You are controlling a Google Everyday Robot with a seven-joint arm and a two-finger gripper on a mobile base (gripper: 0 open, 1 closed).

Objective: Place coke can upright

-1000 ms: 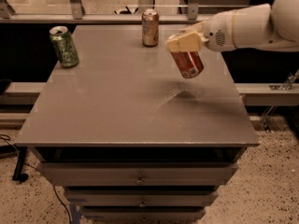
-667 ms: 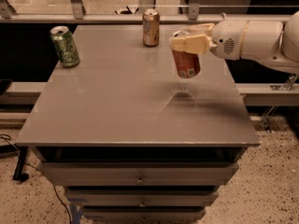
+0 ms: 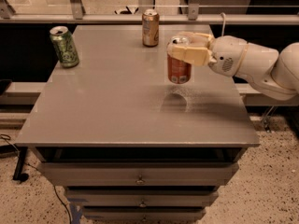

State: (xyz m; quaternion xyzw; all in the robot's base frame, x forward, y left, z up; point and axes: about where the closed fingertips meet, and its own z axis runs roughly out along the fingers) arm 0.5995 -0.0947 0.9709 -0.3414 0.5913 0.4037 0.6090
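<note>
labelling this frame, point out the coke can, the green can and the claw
coke can (image 3: 179, 73), camera view, red side below the claw
green can (image 3: 64, 49), camera view, middle of its side
claw (image 3: 186, 50), camera view, between its fingertips, clamped on the coke can's top, right of centre

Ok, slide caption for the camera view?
Gripper holds the coke can upright above the table, green can and gold-brown can beyond.
</note>
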